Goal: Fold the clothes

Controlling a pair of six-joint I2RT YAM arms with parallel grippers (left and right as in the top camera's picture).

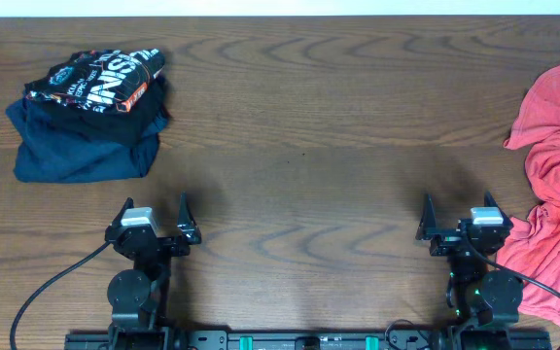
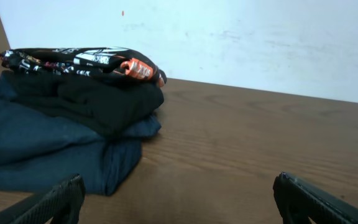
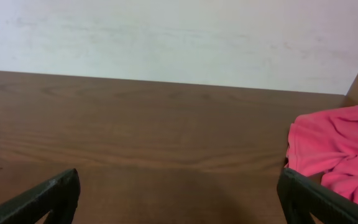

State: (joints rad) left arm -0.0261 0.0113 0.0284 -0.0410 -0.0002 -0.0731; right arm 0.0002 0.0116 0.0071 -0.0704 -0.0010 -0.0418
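Observation:
A folded black jersey [image 1: 97, 80] with orange and white print tops a pile at the table's far left, over a black garment [image 2: 107, 99] and a dark blue one [image 1: 81, 151]. The left wrist view shows the jersey [image 2: 82, 61] ahead and to the left. A crumpled coral-red garment [image 1: 557, 165] lies unfolded along the right edge, and it also shows in the right wrist view [image 3: 337, 149]. My left gripper [image 1: 154, 206] hovers near the front edge, open and empty [image 2: 179, 200]. My right gripper [image 1: 458, 204] is open and empty too [image 3: 179, 198], just left of the red cloth.
The brown wooden table [image 1: 299, 126] runs to a white wall [image 3: 179, 37] at the back. The arm bases and cables [image 1: 56, 282] sit along the front edge.

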